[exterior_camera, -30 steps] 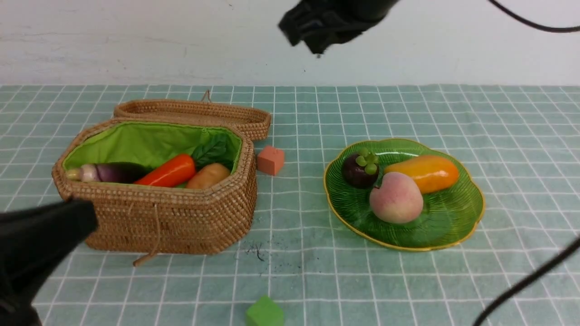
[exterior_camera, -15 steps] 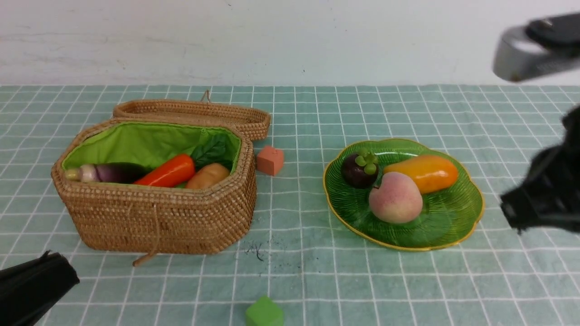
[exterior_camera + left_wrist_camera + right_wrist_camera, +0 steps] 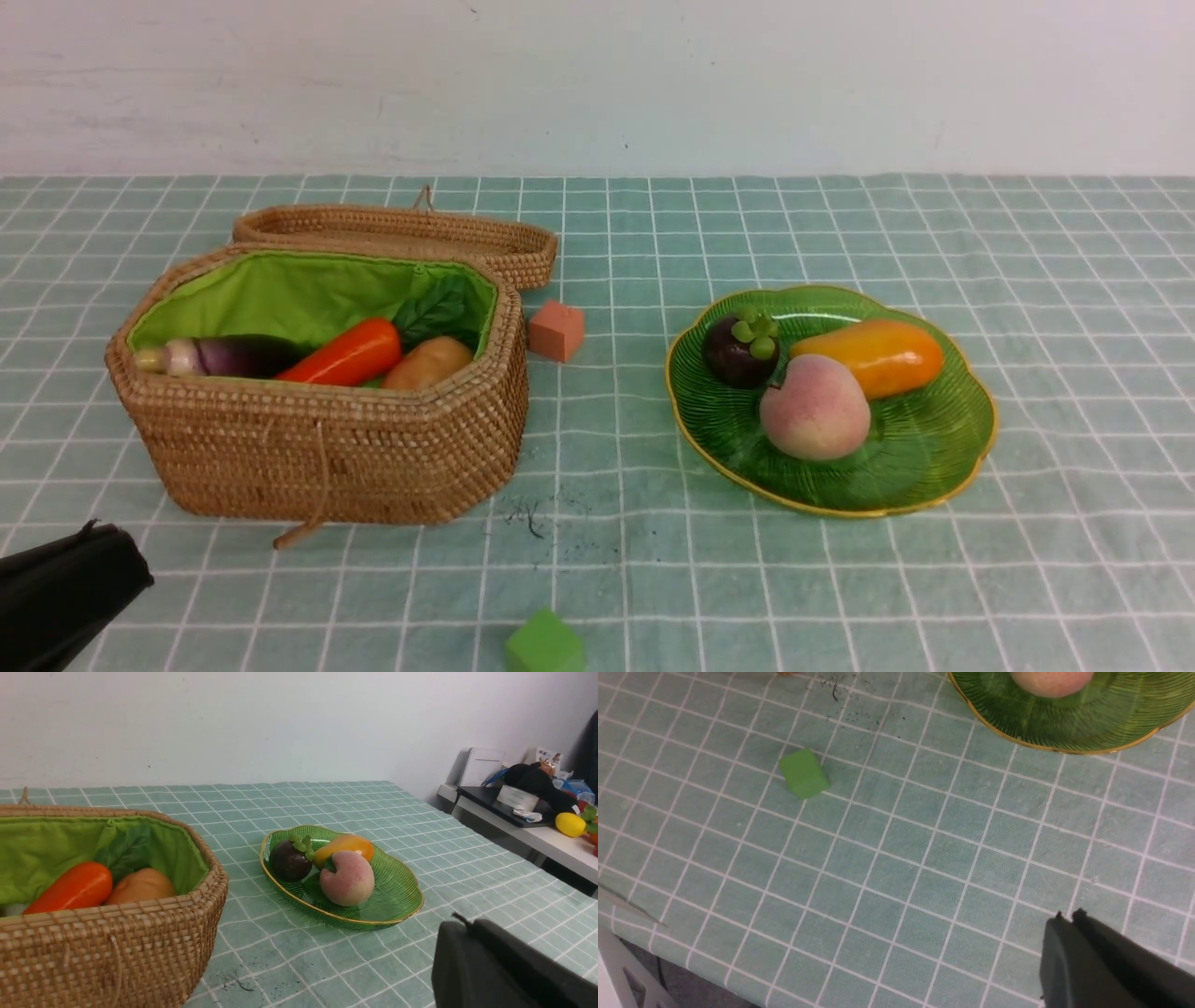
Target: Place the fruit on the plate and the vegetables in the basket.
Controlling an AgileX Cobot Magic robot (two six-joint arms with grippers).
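R arm gone from front view; plate: 3 fruit; basket: 3 veg visible.

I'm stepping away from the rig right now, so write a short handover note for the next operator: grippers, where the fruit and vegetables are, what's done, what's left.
Left gripper: shut, empty, raised by the table's near left edge.
Right gripper: shut, empty, out of the front view, above bare cloth near the plate.
Plate: mango, peach and mangosteen all lie on it.
Basket, lid open: eggplant, carrot and potato are inside; a gourd cannot be made out in it.
Done: the visible fruit and vegetables are sorted.
Left: apparently nothing; only a pink cube and a green cube remain on the cloth.
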